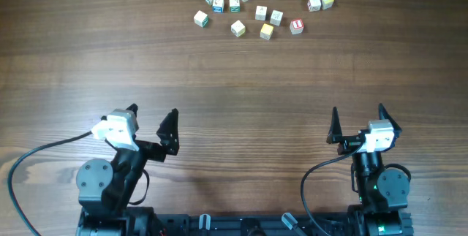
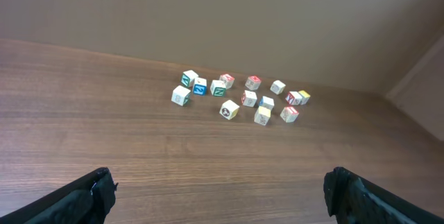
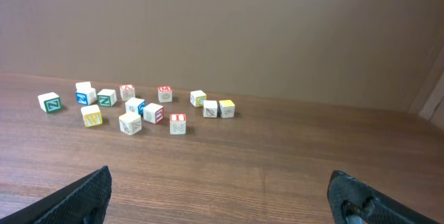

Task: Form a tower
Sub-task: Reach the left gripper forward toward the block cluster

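Several small pale wooden letter cubes [image 1: 259, 9] lie singly in a loose cluster at the far side of the table, also seen in the left wrist view [image 2: 239, 98] and the right wrist view [image 3: 139, 106]. One red-framed cube [image 1: 296, 25] sits at the cluster's near right edge. No tower is in view; I see no cube resting on another. My left gripper [image 1: 153, 112] is open and empty near the table's front left, far from the cubes. My right gripper [image 1: 357, 109] is open and empty at the front right. Bare wood shows between each gripper's fingers [image 2: 97, 189] [image 3: 90, 189].
The brown wooden table [image 1: 234, 90] stretches between the grippers and the cubes. A plain brown wall [image 3: 222, 30] stands behind the cluster. A black cable [image 1: 29, 159] loops at the front left beside the left arm's base.
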